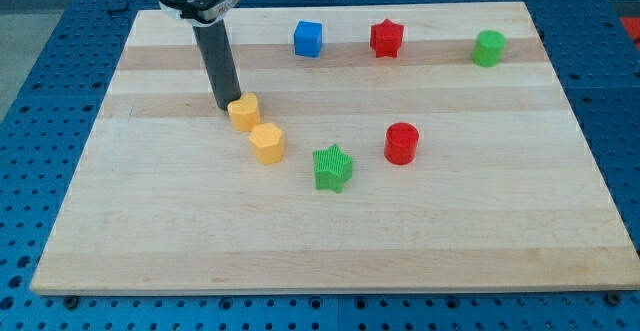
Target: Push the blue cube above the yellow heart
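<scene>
The blue cube (308,39) sits near the view's top, left of centre. Two yellow blocks lie left of centre: the upper one (244,111) looks like the yellow heart, and the lower one (267,143) looks like a hexagon, just below and right of it. My tip (225,107) rests on the board, touching or almost touching the left side of the upper yellow block. The blue cube is well above and to the right of my tip.
A red star (386,38) lies right of the blue cube. A green cylinder (489,47) is at the top right. A green star (332,166) and a red cylinder (401,143) sit near the centre. The wooden board (150,231) rests on a blue perforated table.
</scene>
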